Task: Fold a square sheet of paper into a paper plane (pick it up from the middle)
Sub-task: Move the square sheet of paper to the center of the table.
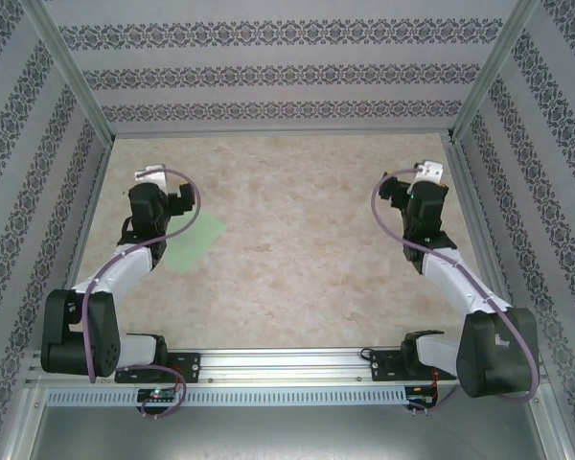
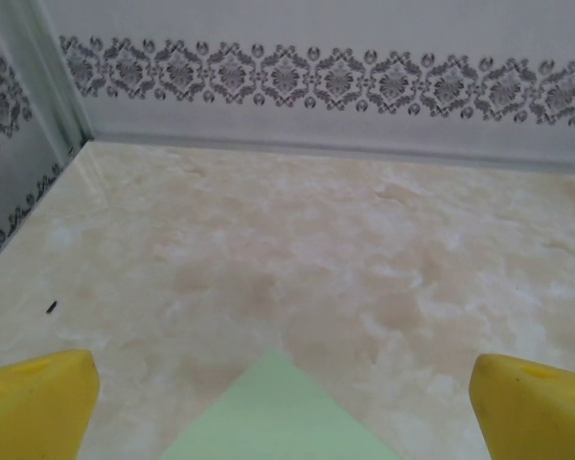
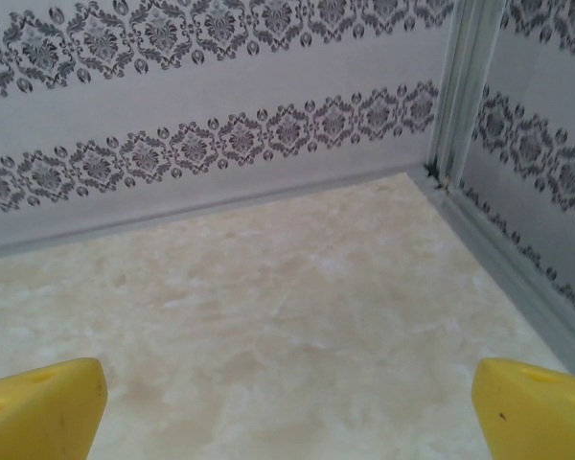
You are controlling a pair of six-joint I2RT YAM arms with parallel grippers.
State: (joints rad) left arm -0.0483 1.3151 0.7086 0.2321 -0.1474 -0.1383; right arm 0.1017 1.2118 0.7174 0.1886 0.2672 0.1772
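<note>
Top external view: the square sheet of paper (image 1: 194, 240) lies flat at the left of the surface (image 1: 297, 259). Left wrist view: the left claw (image 2: 283, 372) gapes wide and empty above the sheet's far corner, so a pinch here may catch only an edge and crumple it. Right wrist view: the right claw (image 3: 287, 383) is wide open and empty.

Square sheet of paper (image 1: 197, 240): pale green, lying flat, left side of table (image 1: 307, 259).
</note>
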